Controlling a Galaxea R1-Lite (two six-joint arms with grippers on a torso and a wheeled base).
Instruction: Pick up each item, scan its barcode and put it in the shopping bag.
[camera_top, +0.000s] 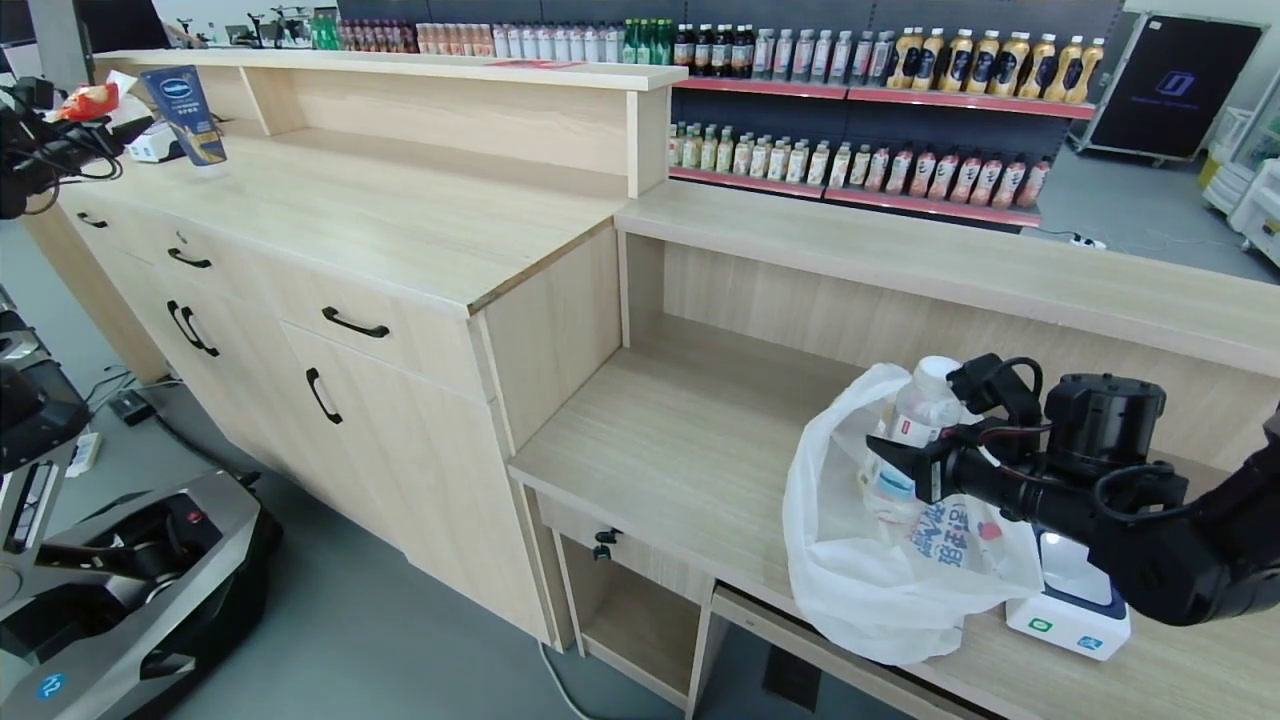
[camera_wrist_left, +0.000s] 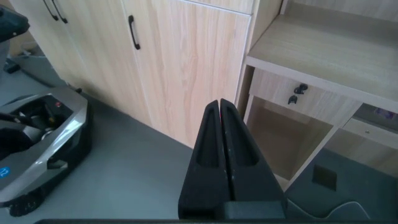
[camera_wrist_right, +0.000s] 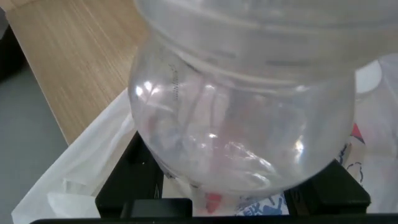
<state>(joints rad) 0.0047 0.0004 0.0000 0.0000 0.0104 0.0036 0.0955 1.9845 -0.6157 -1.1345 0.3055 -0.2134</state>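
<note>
The bottle (camera_top: 922, 415) is of clear plastic with a white screw cap. Its label is white with a red block and a pale blue band below; the print is too small to read. In the right wrist view its upper part is round, bulging and glossy. It stands nearly upright at 4 o'clock in the head view, with its lower half inside the open mouth of the shopping bag (camera_top: 880, 590).

The right gripper (camera_top: 912, 465) holds the bottle by the body, with black fingers on both sides. The bag is thin, white, crumpled film with blue and red print, and it sits on the pale wood-grain worktop (camera_top: 680, 440). Just beside it, at 3 o'clock from it, is a white box scanner (camera_top: 1070, 610) with green and blue stickers.

The left gripper (camera_wrist_left: 220, 115) is pressed narrow and empty above the grey floor (camera_wrist_left: 124, 168).
</note>
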